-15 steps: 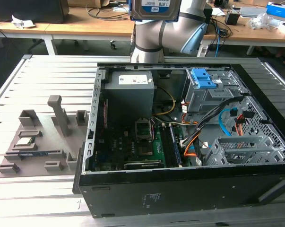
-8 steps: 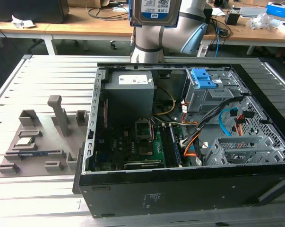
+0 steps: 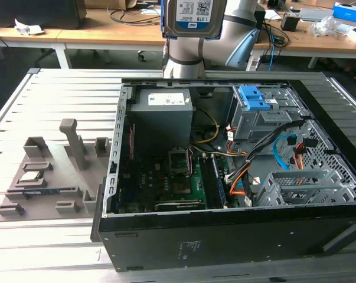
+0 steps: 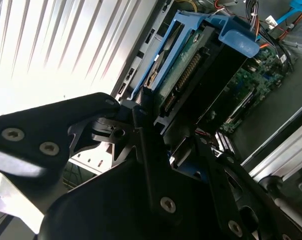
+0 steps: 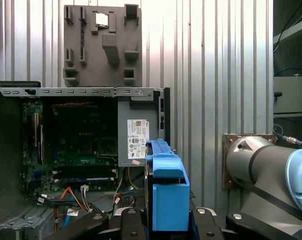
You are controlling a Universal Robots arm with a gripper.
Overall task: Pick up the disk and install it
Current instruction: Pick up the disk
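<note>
Disk in the air, gripper clamped on it.
Silver rectangular disk in a blue plastic carrier (image 3: pixel 192 17) is at top centre of the exterior view, above the open black computer case (image 3: pixel 225 242). The black gripper (image 5: pixel 168 222) pinches the carrier in both wrist views. Risks: the plastic could flex and tilt the disk, and a skewed entry could jam at the grey metal drive cage with blue latches (image 3: pixel 257 115) or snag the loose orange and blue cables (image 3: pixel 239 177).
</note>
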